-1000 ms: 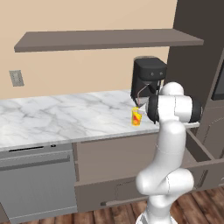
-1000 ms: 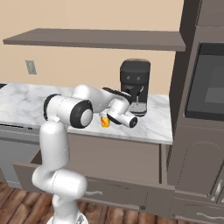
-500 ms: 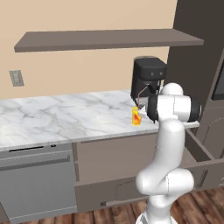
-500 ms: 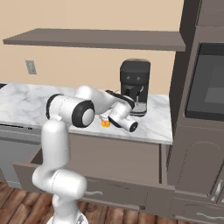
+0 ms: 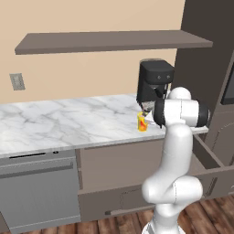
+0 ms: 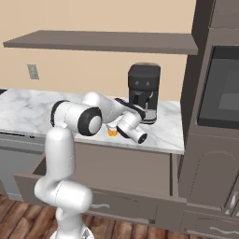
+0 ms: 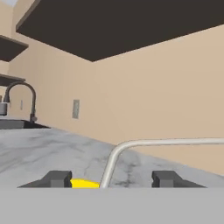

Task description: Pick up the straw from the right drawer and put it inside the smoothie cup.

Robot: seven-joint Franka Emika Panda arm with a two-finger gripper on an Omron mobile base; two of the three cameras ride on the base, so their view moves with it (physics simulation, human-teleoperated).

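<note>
Gripper over the smoothie cup, jaws parted around the straw

In the hand view the two blocky dark finger tips of the gripper (image 7: 112, 178) stand apart, and the straw (image 7: 131, 146), a thin pale tube with a bent top end, rises between them, touching neither. The yellow rim of the smoothie cup (image 7: 84, 183) shows at its foot. The small tapered cup (image 5: 142, 122) stands on the veined marble counter (image 5: 59, 123), just before the boxy black coffee machine (image 5: 154, 86). Below, the flat-fronted taupe right drawer (image 6: 93, 198) stands pulled out.

End effector (image 7: 111, 179) fingers apart.
</note>
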